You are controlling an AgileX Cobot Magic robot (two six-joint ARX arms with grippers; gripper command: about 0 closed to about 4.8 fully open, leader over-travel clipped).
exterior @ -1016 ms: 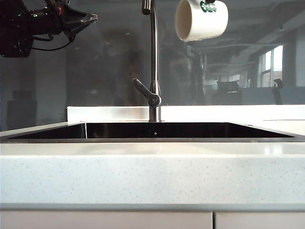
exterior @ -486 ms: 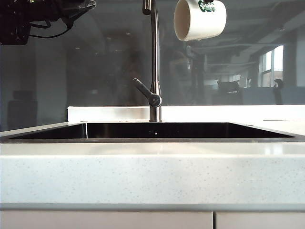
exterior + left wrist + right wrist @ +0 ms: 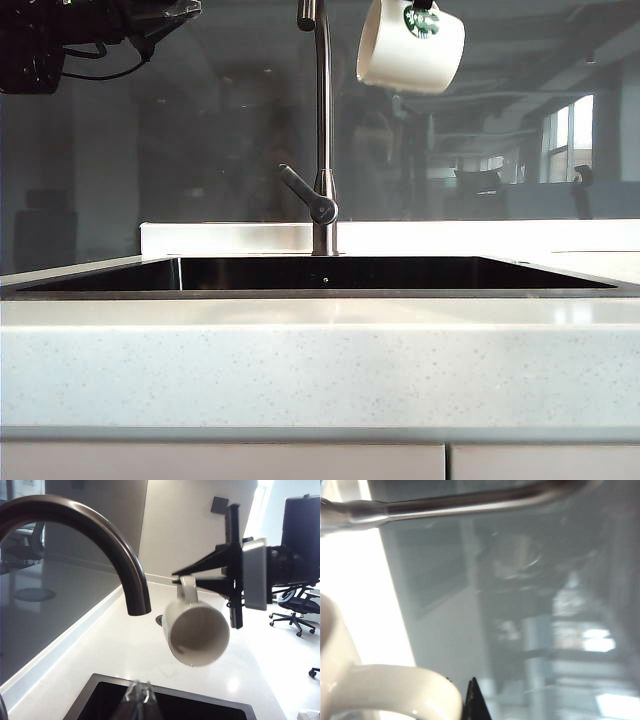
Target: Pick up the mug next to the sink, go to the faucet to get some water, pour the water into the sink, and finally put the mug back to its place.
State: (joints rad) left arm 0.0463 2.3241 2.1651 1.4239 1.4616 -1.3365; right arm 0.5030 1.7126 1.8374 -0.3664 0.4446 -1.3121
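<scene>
The white mug (image 3: 410, 45) with its green logo hangs high over the sink (image 3: 320, 272), just right of the faucet (image 3: 323, 130), tipped with its mouth slightly up and to the left. In the left wrist view the mug (image 3: 196, 632) shows an empty-looking inside, close beside the faucet spout (image 3: 107, 540). My right gripper (image 3: 192, 578) is shut on the mug's handle (image 3: 395, 685), with one black fingertip (image 3: 472, 702) beside it. At the top left my left gripper (image 3: 192, 9) is shut and empty, and its tips (image 3: 140, 694) hang over the sink's edge (image 3: 100, 692). No water shows.
The faucet's lever handle (image 3: 300, 190) angles out to the left near its base. A pale speckled counter (image 3: 320, 370) runs along the front, with a dark glossy backsplash (image 3: 200, 150) behind. Office chairs (image 3: 300, 610) stand beyond the counter.
The mug has rolled in my right gripper, so its mouth now tips slightly up and the logo faces the exterior camera. My left gripper has risen toward the top edge.
</scene>
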